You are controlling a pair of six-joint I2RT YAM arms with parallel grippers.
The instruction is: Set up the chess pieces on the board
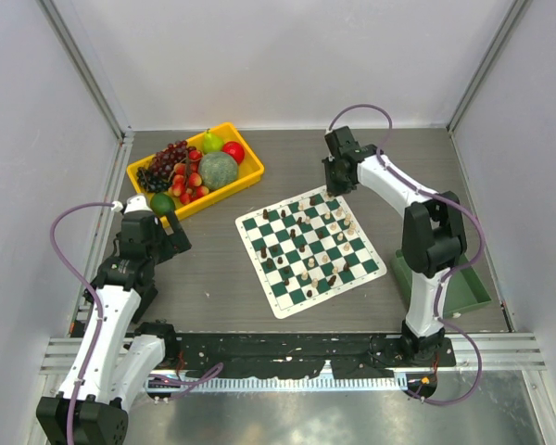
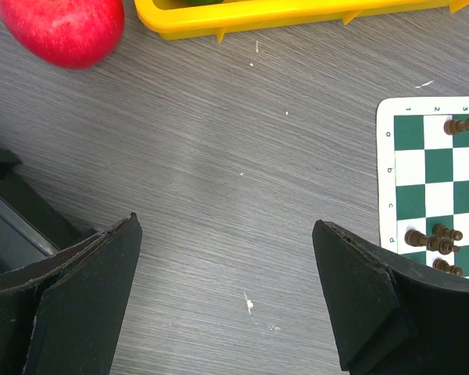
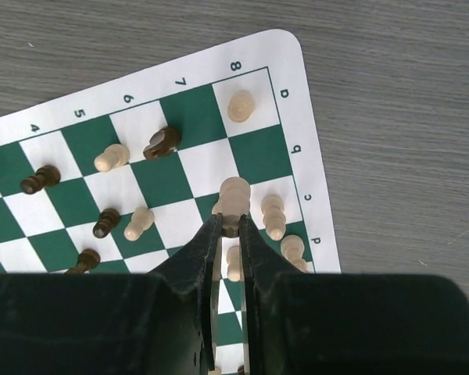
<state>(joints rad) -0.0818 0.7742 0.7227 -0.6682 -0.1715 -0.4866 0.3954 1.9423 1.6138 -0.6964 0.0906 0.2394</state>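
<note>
the board [image 1: 308, 252] lies flat on the grey tabletop [image 1: 204, 278], turned so that one corner points to the far side, and the chess pieces [image 1: 317, 243] are scattered across its squares, dark and cream mixed, all standing upright. the right pincer [image 3: 229, 226] reaches over the board's far corner, by the border marked 8, with its jaws drawn almost together on a cream piece [image 3: 234, 195]; the piece's foot end sticks out just past the fingertips, above the squares next to the lettered edge. whether its foot touches the board cannot be told. other cream pieces stand just beside it, toward that lettered edge. the left pincer [image 2: 227, 226] hangs over bare tabletop well off the board's left side, its jaws spread wide and holding nothing; the board's far-left corner shows beyond its right finger. beyond the board's far-left side sits a yellow tray [image 1: 250, 171] of fruit, a red apple [image 2: 62, 27] lies on the tabletop near it, and a green tray [image 1: 468, 287] lies past the board's right side.
</note>
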